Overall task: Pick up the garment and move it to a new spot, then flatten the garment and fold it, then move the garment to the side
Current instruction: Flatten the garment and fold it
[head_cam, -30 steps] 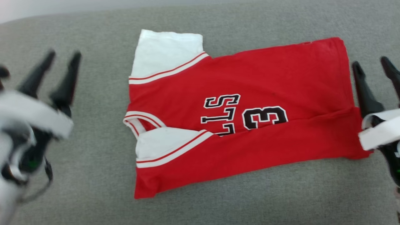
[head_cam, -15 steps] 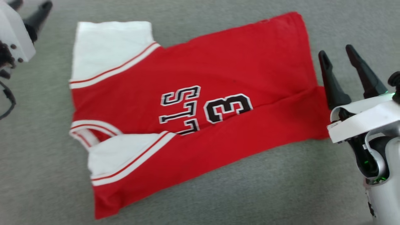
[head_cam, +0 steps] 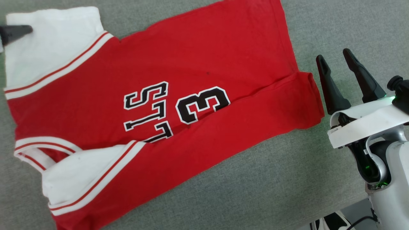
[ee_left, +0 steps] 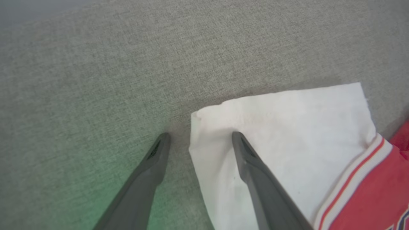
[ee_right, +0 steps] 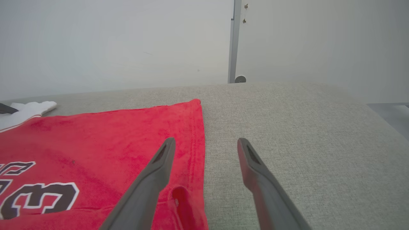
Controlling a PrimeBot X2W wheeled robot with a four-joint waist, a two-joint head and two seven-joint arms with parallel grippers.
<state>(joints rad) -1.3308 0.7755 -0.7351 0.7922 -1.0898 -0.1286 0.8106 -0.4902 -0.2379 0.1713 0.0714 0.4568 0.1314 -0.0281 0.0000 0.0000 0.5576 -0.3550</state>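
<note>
the garment (head_cam: 179,57) lies spread on the grey cloth-covered tabletop (head_cam: 255,191), with the neck toward my left and the hem toward my right. its near long edge is folded up over part of the black lettering. it looks like a thin, soft knit, light and limp with no stiffness. i judge it will sag and drag wherever it isn't held, and the woven cover under it should grip it rather than let it slide. the best holds, i think, are the edges: the corner of the far white sleeve (ee_left: 281,127) and the stitched hem (ee_right: 196,134), pinched through both layers. my left claw (ee_left: 200,135) is spread wide and holds nothing, with one finger over the sleeve's corner and the other over bare tabletop. my right claw (head_cam: 334,55) is likewise wide and empty, just beside the hem. the tabletop is flat, with bare cloth beyond the hem and on the near side. behind it stands a pale wall (ee_right: 111,41) with a thin metal post (ee_right: 234,41).
</note>
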